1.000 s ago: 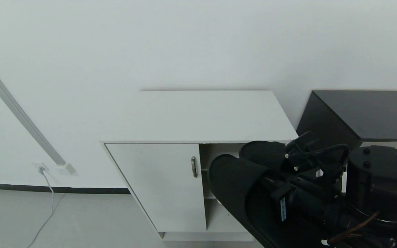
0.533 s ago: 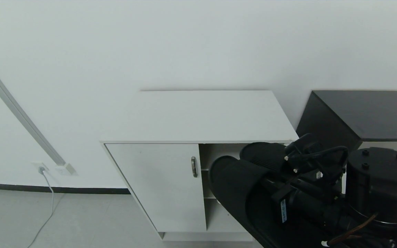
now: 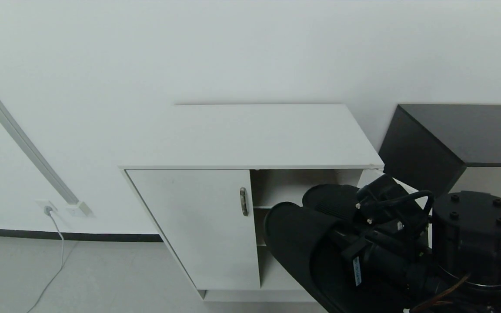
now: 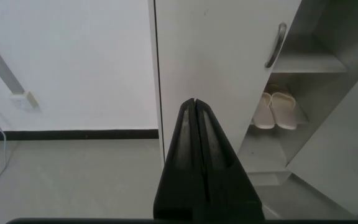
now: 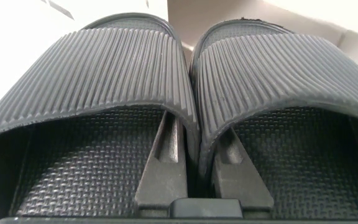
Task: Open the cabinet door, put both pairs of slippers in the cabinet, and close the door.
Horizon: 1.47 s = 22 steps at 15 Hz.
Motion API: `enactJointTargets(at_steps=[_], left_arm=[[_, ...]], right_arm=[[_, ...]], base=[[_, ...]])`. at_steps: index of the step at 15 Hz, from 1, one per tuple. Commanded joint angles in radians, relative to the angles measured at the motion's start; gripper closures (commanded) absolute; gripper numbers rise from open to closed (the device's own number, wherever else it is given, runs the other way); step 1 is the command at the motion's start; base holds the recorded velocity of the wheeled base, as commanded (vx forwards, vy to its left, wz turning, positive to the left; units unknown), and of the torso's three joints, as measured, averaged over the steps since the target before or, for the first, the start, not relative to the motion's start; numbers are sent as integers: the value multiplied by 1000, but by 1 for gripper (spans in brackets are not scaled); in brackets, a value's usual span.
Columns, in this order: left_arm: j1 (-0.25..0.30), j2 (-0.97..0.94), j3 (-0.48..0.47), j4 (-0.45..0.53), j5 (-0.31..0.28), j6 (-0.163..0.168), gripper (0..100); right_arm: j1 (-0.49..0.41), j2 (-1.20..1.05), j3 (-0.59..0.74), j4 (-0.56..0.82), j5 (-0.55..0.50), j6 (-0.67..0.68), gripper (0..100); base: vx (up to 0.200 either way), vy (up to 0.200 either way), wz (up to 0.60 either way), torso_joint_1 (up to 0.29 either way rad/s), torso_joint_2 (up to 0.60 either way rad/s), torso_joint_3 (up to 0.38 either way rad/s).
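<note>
A white cabinet [image 3: 255,139] stands against the wall, its left door [image 3: 198,226] shut and its right side open onto shelves. My right gripper [image 5: 194,162] is shut on a pair of black ribbed slippers [image 3: 302,234], one finger [image 5: 163,168] inside each, pinching their inner walls together. The pair hangs in front of the open half, toes toward it. A pair of white slippers [image 4: 275,111] lies on a lower shelf inside. My left gripper [image 4: 195,109] is shut and holds nothing, low in front of the shut door, left of the handle [image 4: 275,46].
The open right door [image 4: 347,149] swings out beside the shelves. A dark table [image 3: 463,130] stands right of the cabinet. A wall socket with a cable [image 3: 48,211] is at the left, with bare grey floor [image 3: 81,278] in front.
The whole head picture has shifted, so the camera moved. Against the cabinet, the black slippers now sit lower, and more of the upper shelf shows above them.
</note>
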Motion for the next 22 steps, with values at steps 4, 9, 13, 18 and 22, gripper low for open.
enactJointTargets(at_steps=[4,9,13,18,22], left_arm=[[0,0,0,0,-1,0,100],[0,0,0,0,-1,0,100],[0,0,-2,0,-1,0,100],[0,0,0,0,-1,0,100],[0,0,0,0,-1,0,100]], right_arm=[[1,8,1,-1,3,1,100],[1,11,3,-1,5,1,100],[1,18,1,-1,2,0,100],[1,20,3,-1,2,1,100],[1,20,1,-2,2,3,100]], base=[[0,0,0,-221,535,309],[0,0,0,-197,516,319],[0,0,0,-167,489,315],[0,0,0,-128,469,335],[0,0,0,-87,453,369]])
